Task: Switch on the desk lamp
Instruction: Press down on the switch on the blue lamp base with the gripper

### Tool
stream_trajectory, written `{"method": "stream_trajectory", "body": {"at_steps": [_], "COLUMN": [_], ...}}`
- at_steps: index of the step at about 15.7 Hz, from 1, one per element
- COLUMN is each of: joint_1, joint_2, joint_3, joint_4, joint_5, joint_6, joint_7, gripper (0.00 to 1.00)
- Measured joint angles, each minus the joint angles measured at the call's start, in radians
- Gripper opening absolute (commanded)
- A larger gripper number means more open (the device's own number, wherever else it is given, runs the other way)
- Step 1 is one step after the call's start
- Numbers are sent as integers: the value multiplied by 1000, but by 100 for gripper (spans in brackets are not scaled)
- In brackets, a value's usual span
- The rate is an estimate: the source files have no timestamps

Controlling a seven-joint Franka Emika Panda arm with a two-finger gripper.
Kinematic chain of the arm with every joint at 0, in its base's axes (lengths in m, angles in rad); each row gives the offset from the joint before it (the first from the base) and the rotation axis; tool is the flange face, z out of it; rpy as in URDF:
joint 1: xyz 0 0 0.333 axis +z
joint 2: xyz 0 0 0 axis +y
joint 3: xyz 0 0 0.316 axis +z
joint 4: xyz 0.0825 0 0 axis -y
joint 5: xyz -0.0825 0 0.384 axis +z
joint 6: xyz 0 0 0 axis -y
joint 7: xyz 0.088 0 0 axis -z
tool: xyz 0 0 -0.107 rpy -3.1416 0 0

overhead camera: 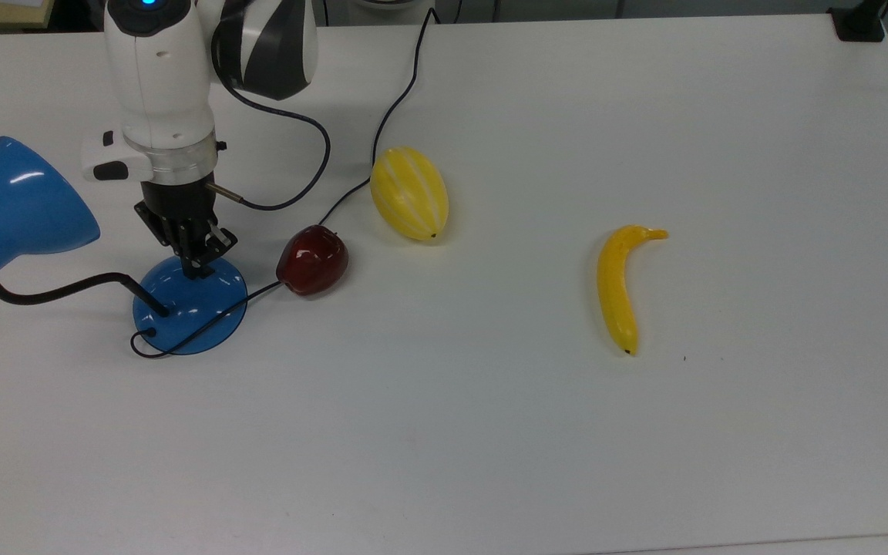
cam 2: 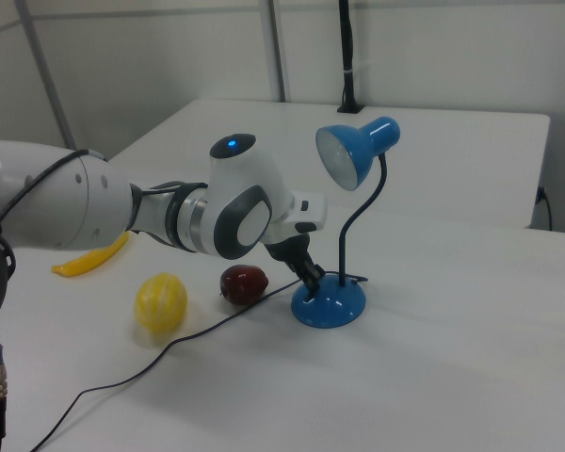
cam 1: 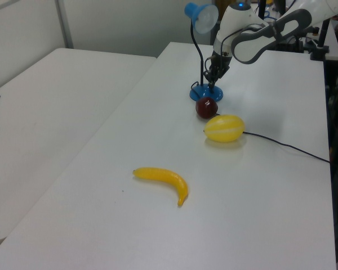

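Desk lamp [overhead camera: 190, 304]: landmark, standing at the top view's left table edge, shade unlit. Gripper [overhead camera: 196, 266]: I've set it tip-down on the lamp's domed base, where I judge the switch sits (hidden beneath the tips); fingers look pinched together for poking, grasping nothing. Red apple [overhead camera: 313, 260]: just beside the base. Yellow melon [overhead camera: 409, 193]: beyond the apple. Banana [overhead camera: 620, 285]: well apart.

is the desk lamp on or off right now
Off, as far as shows: the desk lamp shade's inside looks dull, with no glow. The end effector sits at the switch spot on the base.
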Motion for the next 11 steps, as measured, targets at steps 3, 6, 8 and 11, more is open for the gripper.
{"method": "stream_trajectory", "body": {"at_steps": [3,6,8,11], "joint_1": [0,2,3,3], "joint_2": [1,6,6,6], "joint_3": [0,0,0,0], "joint_4": [0,-2,-1,-1], "joint_5": [-1,-7,-15,-15], "joint_6": [0,0,0,0], "joint_7": [0,0,0,0], "gripper": [0,0,0,0]}}
